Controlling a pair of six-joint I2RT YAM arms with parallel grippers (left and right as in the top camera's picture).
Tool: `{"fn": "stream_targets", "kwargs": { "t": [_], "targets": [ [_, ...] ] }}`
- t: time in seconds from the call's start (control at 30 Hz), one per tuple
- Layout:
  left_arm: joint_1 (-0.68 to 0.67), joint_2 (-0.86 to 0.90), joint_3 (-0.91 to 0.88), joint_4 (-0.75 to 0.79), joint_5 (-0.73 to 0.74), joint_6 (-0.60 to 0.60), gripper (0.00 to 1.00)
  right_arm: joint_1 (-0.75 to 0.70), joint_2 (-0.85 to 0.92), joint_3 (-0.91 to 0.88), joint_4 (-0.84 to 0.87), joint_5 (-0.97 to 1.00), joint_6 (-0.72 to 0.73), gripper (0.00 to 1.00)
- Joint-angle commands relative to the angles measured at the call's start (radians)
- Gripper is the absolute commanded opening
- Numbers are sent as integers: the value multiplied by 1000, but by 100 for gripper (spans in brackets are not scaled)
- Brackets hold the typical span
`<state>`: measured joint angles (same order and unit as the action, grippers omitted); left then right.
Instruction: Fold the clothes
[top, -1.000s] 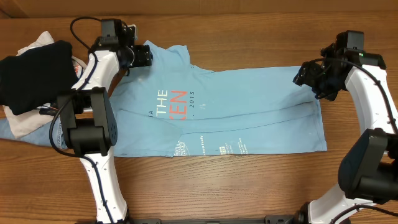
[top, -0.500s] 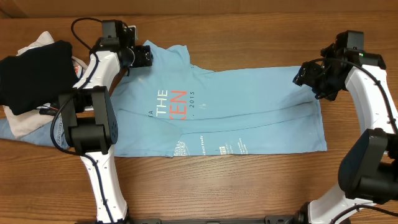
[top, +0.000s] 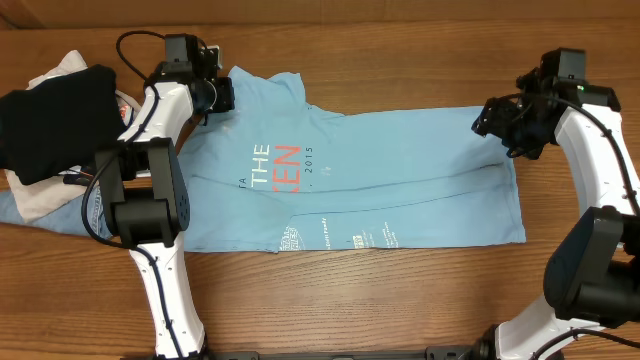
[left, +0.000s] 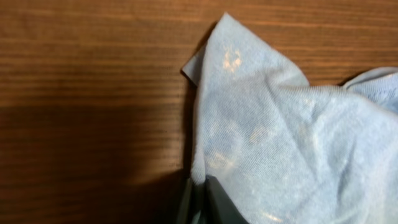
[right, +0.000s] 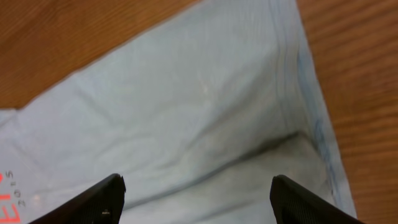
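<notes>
Far left of the counter: a black garment lay piled on a beige one, with blue jeans poking out underneath. The left claw sat at the top-left corner of the T-shirt, pinching the sleeve edge. The wrist view showed fabric running right into the pressed-together fingertips. The shirt lay spread across the counter's middle, lettering up, sleeve end left, hem right. The right claw hung over the top-right hem corner, spread wide, nothing between its fingers. It wasn't touching the cloth.
</notes>
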<state>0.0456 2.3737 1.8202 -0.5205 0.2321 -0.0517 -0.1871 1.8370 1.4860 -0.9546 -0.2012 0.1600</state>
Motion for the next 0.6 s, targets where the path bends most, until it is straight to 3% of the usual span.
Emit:
{"fn": "stream_targets", "kwargs": {
  "t": [0.0, 0.3, 0.57],
  "targets": [
    [19, 4, 17, -36, -6, -30, 7, 2, -28, 18, 62, 65, -5, 78],
    [46, -100, 26, -89, 2, -64, 8, 1, 17, 18, 290, 155, -60, 77],
    [45, -104, 26, -184, -3, -113, 8, 1, 200, 18, 491, 156, -83, 76]
  ]
}}
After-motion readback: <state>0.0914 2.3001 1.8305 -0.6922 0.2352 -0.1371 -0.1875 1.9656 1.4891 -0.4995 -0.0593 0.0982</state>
